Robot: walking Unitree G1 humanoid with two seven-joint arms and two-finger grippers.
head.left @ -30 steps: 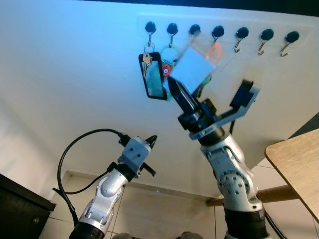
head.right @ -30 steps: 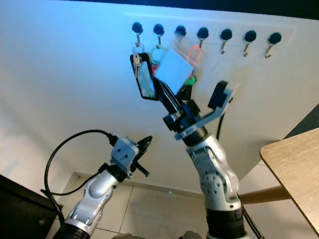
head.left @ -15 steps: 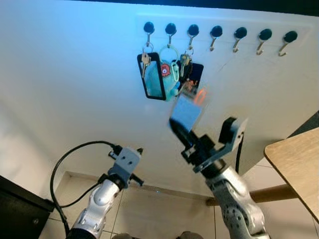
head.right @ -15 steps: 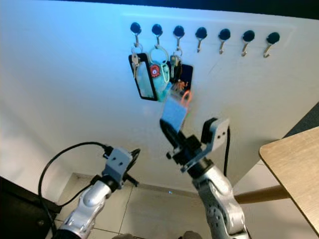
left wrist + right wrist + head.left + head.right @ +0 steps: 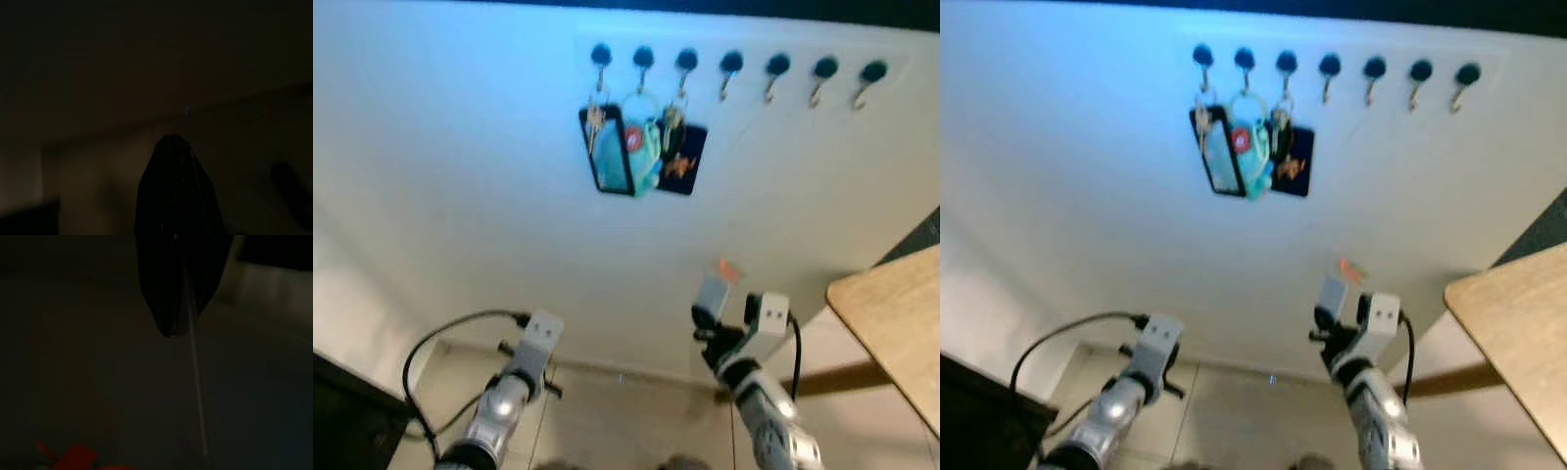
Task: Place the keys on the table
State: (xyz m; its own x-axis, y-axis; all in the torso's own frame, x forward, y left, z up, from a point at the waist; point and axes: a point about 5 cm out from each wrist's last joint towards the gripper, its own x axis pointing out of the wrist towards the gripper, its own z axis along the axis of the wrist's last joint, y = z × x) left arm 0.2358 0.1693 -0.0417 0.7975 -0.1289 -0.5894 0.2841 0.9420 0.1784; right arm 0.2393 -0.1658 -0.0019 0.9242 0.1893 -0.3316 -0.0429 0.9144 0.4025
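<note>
White wall [image 5: 460,196] blurred, right fingers [image 5: 173,284] clamped on keys [image 5: 710,299], left fingers' [image 5: 173,196] state unreadable.

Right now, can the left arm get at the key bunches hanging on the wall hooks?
Probably not without raising it a lot. The left claw sits low near the floor line, well below the key bunches with dark tags on the black-knobbed hook rail. Nothing stands between them; the wall below is bare.

Right end effector [image 5: 709,305] (keys [image 5: 712,296] in grip) lower, off the hooks [image 5: 730,65].
</note>
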